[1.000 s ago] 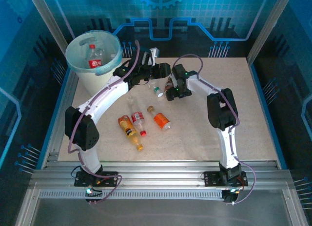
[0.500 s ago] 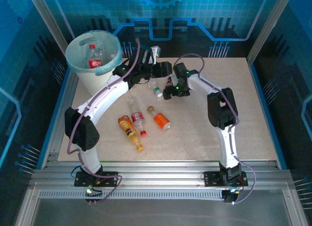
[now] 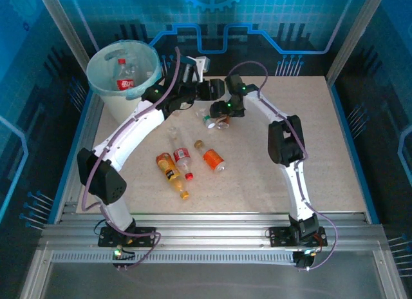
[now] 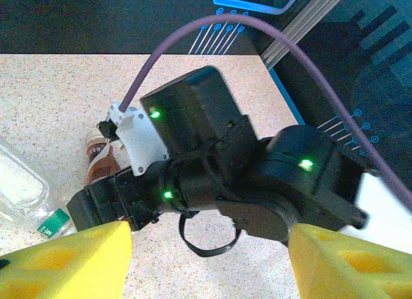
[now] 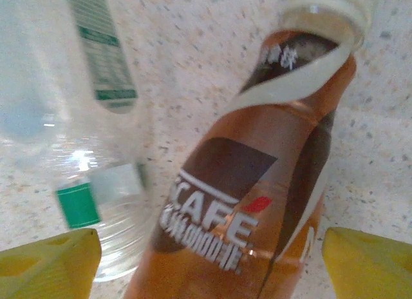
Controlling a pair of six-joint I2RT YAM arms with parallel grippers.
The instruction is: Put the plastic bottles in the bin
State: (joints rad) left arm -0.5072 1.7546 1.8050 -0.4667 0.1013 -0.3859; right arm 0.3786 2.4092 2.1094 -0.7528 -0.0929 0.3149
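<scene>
At the far left corner stands the big round white plastic bin (image 3: 119,104) with its pale blue-green liner, and one clear bottle with a red label (image 3: 126,81) lies inside it. Toward the far middle of the speckled beige tabletop (image 3: 335,157) the right arm (image 3: 265,110) bends down over a brown plastic coffee bottle (image 5: 257,202) lying on its side. The right jaws are spread wide, yellow fingertips (image 5: 48,260) on either side of that bottle, and I judge they are not pinching it yet. A clear plastic bottle with a green label (image 5: 84,183) lies just beside the brown one, its end close to one fingertip. The left arm (image 3: 129,128) reaches in from the bin side. The left jaws are spread too, holding nothing, and they point at the right arm's black wrist (image 4: 212,138), which is near. An orange bottle (image 3: 211,158) and a few others lie nearer the arm bases.

What worries me is the squeeze. If the right jaws close as they stand, one fingertip may catch the clear bottle as well and shove it off or wedge both loosely. The brown bottle is round and smooth, so an off-centre pinch could send it rolling. And the arms are crowded: the way to the bin runs past the left arm, so a swing there could knock them together or snag the purple cable (image 4: 219,19).
</scene>
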